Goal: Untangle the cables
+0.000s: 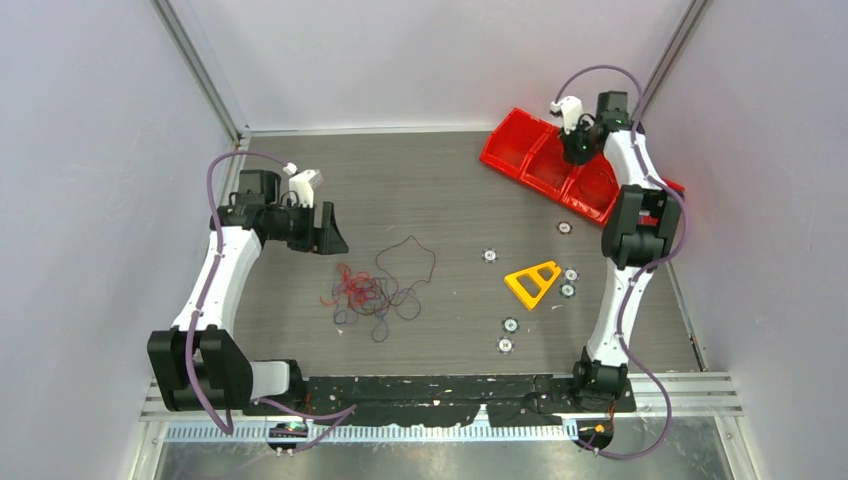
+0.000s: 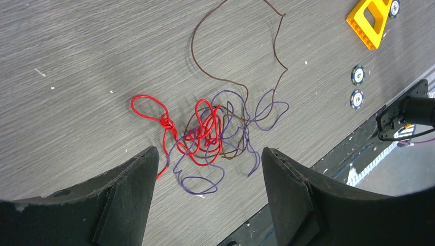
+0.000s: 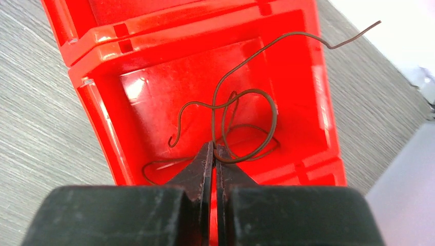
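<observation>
We see the cables (image 2: 210,133) as a small knotted clump on the table (image 1: 440,190), framed between the fingertips of the left pincer (image 2: 209,152). That pincer stands spread wide and touches none of them. We count three colours in the clump: red, purple and dark brown. A long brown loop (image 2: 236,46) runs out of it on the side away from the pincer. From above, the cables (image 1: 375,292) lie near the left pincer (image 1: 325,235), a little to its right and toward the arm bases.

One brown wire (image 3: 241,123) is apart from the rest: the right pincer (image 3: 214,149) is closed on it, pinching it at the fingertips. Its curls show against one compartment of a red bin (image 3: 179,36) just beyond the pincer; we cannot tell whether they touch the floor. The red bin (image 1: 530,150) sits under the right pincer (image 1: 577,145).

Between the two pincers lie one yellow triangular frame (image 1: 532,283) and six small round chips (image 1: 490,256) scattered around it, none touching the clump.
</observation>
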Controlling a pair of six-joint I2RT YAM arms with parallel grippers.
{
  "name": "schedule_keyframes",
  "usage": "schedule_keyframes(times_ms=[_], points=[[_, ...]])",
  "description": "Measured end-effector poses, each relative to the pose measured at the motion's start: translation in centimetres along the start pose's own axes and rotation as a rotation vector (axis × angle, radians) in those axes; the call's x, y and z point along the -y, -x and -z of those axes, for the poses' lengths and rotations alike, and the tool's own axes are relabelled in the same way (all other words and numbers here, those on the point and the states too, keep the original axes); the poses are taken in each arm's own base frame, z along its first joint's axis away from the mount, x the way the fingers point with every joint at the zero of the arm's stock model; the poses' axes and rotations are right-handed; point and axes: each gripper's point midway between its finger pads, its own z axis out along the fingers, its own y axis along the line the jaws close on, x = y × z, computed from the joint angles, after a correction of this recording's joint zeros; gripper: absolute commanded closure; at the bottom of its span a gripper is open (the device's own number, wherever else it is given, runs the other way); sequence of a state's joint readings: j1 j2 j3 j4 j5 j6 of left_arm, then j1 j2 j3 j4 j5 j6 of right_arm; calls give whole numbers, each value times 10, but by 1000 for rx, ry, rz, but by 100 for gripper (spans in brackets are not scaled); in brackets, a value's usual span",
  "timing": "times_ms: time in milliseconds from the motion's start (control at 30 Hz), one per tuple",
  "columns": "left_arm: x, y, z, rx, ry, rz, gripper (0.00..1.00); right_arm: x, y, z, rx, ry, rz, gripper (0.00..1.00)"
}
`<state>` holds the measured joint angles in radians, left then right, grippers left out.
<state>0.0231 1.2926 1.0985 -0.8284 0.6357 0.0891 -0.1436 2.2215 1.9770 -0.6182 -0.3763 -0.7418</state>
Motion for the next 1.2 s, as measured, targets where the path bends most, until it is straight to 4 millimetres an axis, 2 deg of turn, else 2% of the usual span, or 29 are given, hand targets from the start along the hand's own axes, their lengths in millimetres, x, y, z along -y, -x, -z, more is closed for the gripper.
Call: schedule_keyframes(times_ms=[200, 233, 267, 300, 333, 367, 467, 500, 567, 633, 733, 833, 900, 967, 1033, 1100, 1200], points=[[-1, 0, 1, 0, 3, 4, 26, -23, -11, -33, -107, 68, 25, 95], [-2, 0, 1, -1, 3, 5, 25, -26, -15, -38, -125, 74, 26, 91], [-2, -1, 1, -1, 4, 6, 25, -29, -17, -41, -139, 81, 26, 87], [-2, -1, 1, -2, 4, 7, 25, -32, -20, -45, -156, 89, 26, 75], [-3, -1, 1, -2, 4, 9, 25, -35, -24, -48, -171, 96, 24, 69], [-3, -1, 0, -3, 5, 11, 25, -38, -27, -49, -184, 103, 18, 58], [-4, -1, 0, -7, 5, 15, 25, -40, -30, -47, -194, 115, -6, 47], [-4, -2, -1, -8, 4, 15, 25, -40, -27, -45, -186, 113, -16, 45], [-5, -2, -1, -9, 4, 17, 24, -39, -22, -40, -169, 113, -38, 36], [-5, -1, -1, -8, 3, 15, 22, -38, -12, -29, -142, 113, -64, 27], [-4, 2, 0, -1, 2, -1, 19, -34, 21, 3, -63, 97, -73, 15], [-6, 3, 0, 2, 1, -29, 18, -31, 64, 51, 35, 57, -49, 13], [-6, 3, -1, 0, 0, -52, 20, -37, 93, 89, 97, 36, -30, 12], [-7, 1, -3, -12, -5, -87, 22, -56, 119, 121, 152, 43, -11, 12], [-6, -5, -8, -47, -15, -120, 23, -90, 138, 140, 188, 99, -3, 12], [-4, -16, -19, -108, -39, -144, 25, -134, 143, 143, 188, 197, -6, 13], [-4, -34, -37, -206, -78, -137, 29, -208, 127, 125, 110, 375, -41, 14]])
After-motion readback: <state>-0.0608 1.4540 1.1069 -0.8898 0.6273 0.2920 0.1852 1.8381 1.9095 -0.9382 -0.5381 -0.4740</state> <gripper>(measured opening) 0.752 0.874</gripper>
